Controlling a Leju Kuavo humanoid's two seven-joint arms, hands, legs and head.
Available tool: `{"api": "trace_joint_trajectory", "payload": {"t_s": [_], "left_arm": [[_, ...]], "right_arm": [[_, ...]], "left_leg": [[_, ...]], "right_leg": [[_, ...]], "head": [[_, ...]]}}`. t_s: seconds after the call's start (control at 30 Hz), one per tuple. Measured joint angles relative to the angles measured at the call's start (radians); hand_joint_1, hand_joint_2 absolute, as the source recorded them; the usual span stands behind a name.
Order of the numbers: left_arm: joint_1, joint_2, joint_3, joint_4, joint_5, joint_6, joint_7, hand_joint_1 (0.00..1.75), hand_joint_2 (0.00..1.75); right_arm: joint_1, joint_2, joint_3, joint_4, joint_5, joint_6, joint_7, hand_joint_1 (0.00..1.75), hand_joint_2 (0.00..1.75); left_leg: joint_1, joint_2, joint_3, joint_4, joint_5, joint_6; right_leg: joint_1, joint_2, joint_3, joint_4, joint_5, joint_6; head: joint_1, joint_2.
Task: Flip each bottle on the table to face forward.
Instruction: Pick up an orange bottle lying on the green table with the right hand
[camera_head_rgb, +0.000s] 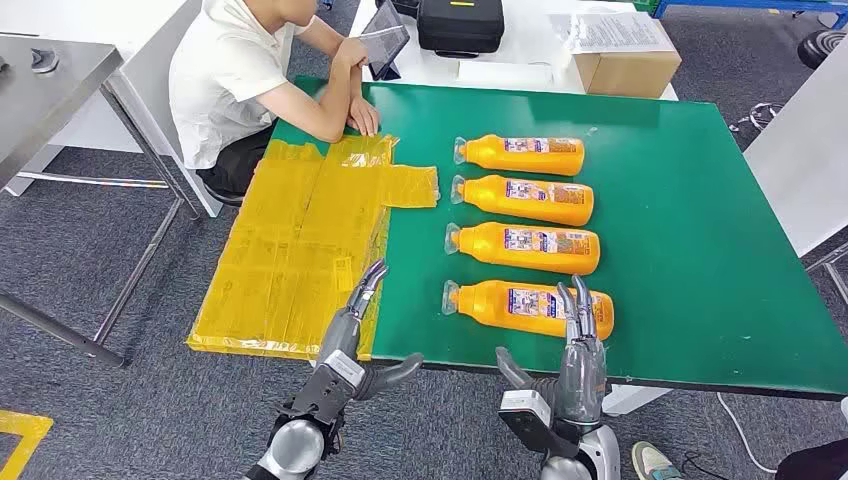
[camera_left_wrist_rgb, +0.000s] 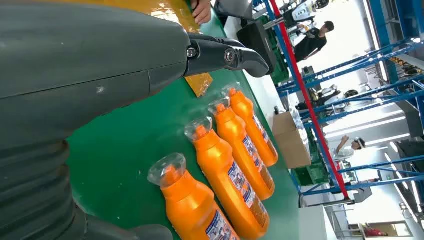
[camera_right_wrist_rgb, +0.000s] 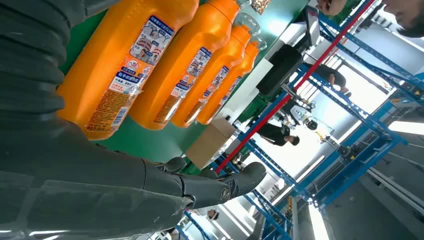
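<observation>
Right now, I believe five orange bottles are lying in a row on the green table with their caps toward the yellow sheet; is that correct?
Not quite: the head view shows four orange bottles, not five. They do lie in a row on the green table, caps toward the yellow sheet.

I see a green table (camera_head_rgb: 700, 250) with a yellow taped sheet (camera_head_rgb: 300, 250) hanging over its left edge. A person in a white shirt (camera_head_rgb: 225, 90) sits at the far left corner, forearm resting on the sheet. Beyond the table, on a white surface, I note a tablet (camera_head_rgb: 385, 45), a black case (camera_head_rgb: 460, 25) and a cardboard box (camera_head_rgb: 625, 65) with papers on top. Grey carpet floor (camera_head_rgb: 100, 250).
</observation>
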Motion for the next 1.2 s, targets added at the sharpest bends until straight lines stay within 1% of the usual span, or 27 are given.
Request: {"api": "trace_joint_trajectory", "payload": {"t_s": [0.23, 0.33, 0.43, 0.63, 0.7, 0.77, 0.87, 1.0, 1.1, 1.2], "left_arm": [[0.0, 0.001, -0.001, 0.0, -0.008, 0.0, 0.005, 0.0, 1.75], [0.0, 0.003, -0.003, 0.002, -0.012, -0.003, 0.011, 0.0, 1.75], [0.0, 0.005, -0.003, 0.002, -0.017, -0.011, 0.013, 0.0, 1.75], [0.0, 0.006, -0.005, 0.002, -0.02, -0.016, 0.014, 0.0, 1.75], [0.0, 0.006, -0.006, 0.002, -0.023, -0.017, 0.013, 0.0, 1.75], [-0.001, 0.005, -0.01, 0.003, -0.027, -0.019, 0.011, 0.0, 1.75], [-0.004, 0.0, -0.02, 0.01, -0.03, -0.029, 0.008, 0.0, 1.75], [-0.02, -0.008, -0.04, 0.029, -0.028, -0.042, 0.005, 0.0, 1.75], [-0.032, -0.016, -0.053, 0.044, -0.023, -0.044, 0.001, 0.0, 1.75], [-0.039, -0.021, -0.059, 0.055, -0.021, -0.046, -0.001, 0.0, 1.75]], "right_arm": [[0.001, 0.004, -0.005, 0.003, 0.019, 0.0, 0.0, 0.0, 1.75], [0.004, 0.016, -0.029, 0.009, 0.111, 0.0, -0.003, 0.0, 1.75], [0.005, 0.033, -0.075, 0.017, 0.217, 0.0, -0.015, 0.0, 1.75], [0.006, 0.043, -0.129, 0.027, 0.253, 0.0, -0.015, 0.0, 1.75], [0.006, 0.043, -0.146, 0.027, 0.3, 0.0, 0.004, 0.0, 1.75], [0.005, 0.041, -0.17, 0.029, 0.39, 0.0, 0.05, 0.0, 1.75], [-0.006, 0.014, -0.197, 0.056, 0.526, 0.0, 0.16, 0.0, 1.75], [-0.049, -0.064, -0.208, 0.124, 0.62, 0.0, 0.291, 0.0, 1.75], [-0.088, -0.12, -0.211, 0.174, 0.644, 0.0, 0.343, 0.0, 1.75], [-0.111, -0.156, -0.211, 0.208, 0.647, -0.001, 0.357, 0.0, 1.75]], "left_leg": [[0.0, 0.0, 0.0, 0.0, 0.0, 0.0], [0.0, 0.0, 0.0, 0.0, 0.0, 0.0], [0.0, 0.0, 0.0, 0.0, 0.0, 0.0], [0.0, 0.0, 0.0, 0.0, 0.0, 0.0], [0.0, 0.0, 0.0, 0.0, 0.0, 0.0], [0.0, 0.0, 0.0, 0.0, 0.0, 0.0], [0.0, 0.0, 0.0, 0.0, 0.0, 0.0], [-0.001, 0.0, 0.0, 0.0, 0.0, 0.0], [-0.002, 0.0, 0.0, 0.0, 0.0, 0.001], [-0.002, 0.0, 0.0, 0.0, 0.0, 0.001]], "right_leg": [[0.0, 0.0, 0.0, 0.0, 0.0, 0.0], [0.0, 0.0, 0.0, 0.0, 0.0, 0.0], [0.0, 0.0, 0.0, 0.0, 0.0, 0.0], [0.0, 0.0, 0.0, 0.0, 0.0, 0.0], [0.0, 0.0, 0.0, 0.0, 0.0, 0.0], [0.0, 0.0, 0.0, 0.0, 0.0, 0.0], [0.0, 0.0, 0.0, 0.0, 0.0, 0.0], [-0.001, 0.0, 0.0, 0.0, 0.001, 0.001], [-0.002, 0.0, 0.0, 0.0, 0.001, 0.001], [-0.002, 0.0, 0.0, 0.0, 0.001, 0.001]], "head": [[0.0, 0.0], [0.0, 0.0], [0.0, 0.0], [0.0, 0.0], [0.0, 0.0], [0.0, 0.0], [0.0, 0.0], [0.0, 0.0], [0.0, 0.0], [0.0, 0.0]]}}
